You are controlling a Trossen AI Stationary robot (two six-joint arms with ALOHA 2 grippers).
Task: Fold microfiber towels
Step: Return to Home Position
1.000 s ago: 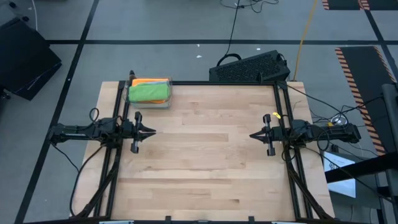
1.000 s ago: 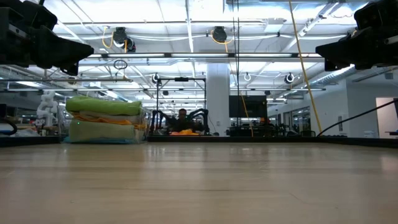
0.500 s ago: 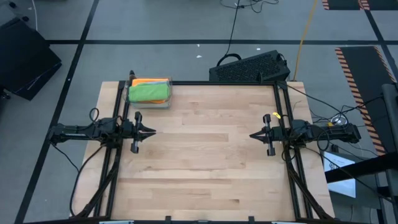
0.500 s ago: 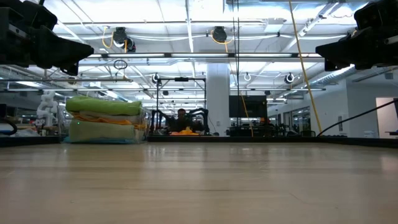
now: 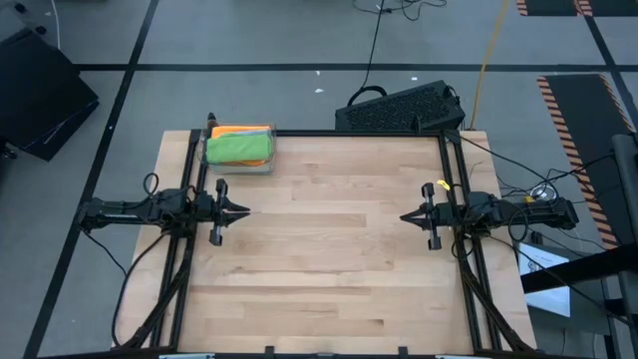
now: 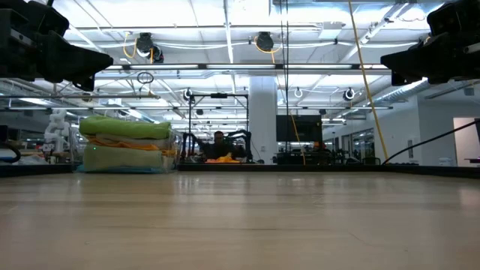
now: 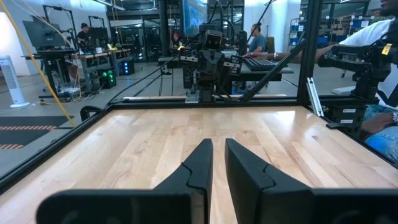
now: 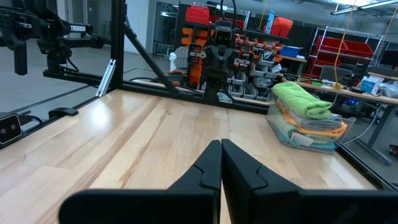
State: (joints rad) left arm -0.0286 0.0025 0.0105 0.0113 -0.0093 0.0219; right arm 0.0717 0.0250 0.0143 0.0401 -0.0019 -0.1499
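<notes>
The microfiber towels point(image 5: 239, 148) lie folded in one stack at the table's far left corner, a bright green one on top, an orange one under it and pale ones below point(image 6: 126, 144) point(image 8: 308, 115). The stack's underside rests there in what looks like a low clear tray. My left gripper point(image 5: 244, 210) hovers level at the table's left side, pointing toward the middle; its fingers point(image 7: 217, 149) stand a narrow gap apart with nothing between them. My right gripper point(image 5: 404, 215) hovers level at the right side, facing it, shut and empty point(image 8: 221, 144). Both are well away from the stack.
Black frame rails run along the table's left point(image 5: 184, 259) and right point(image 5: 469, 269) sides. A black keyboard-like case point(image 5: 399, 108) lies just beyond the far edge. Bare wood point(image 5: 329, 249) stretches between the two grippers. A person's sleeve point(image 7: 380, 127) shows beyond the table.
</notes>
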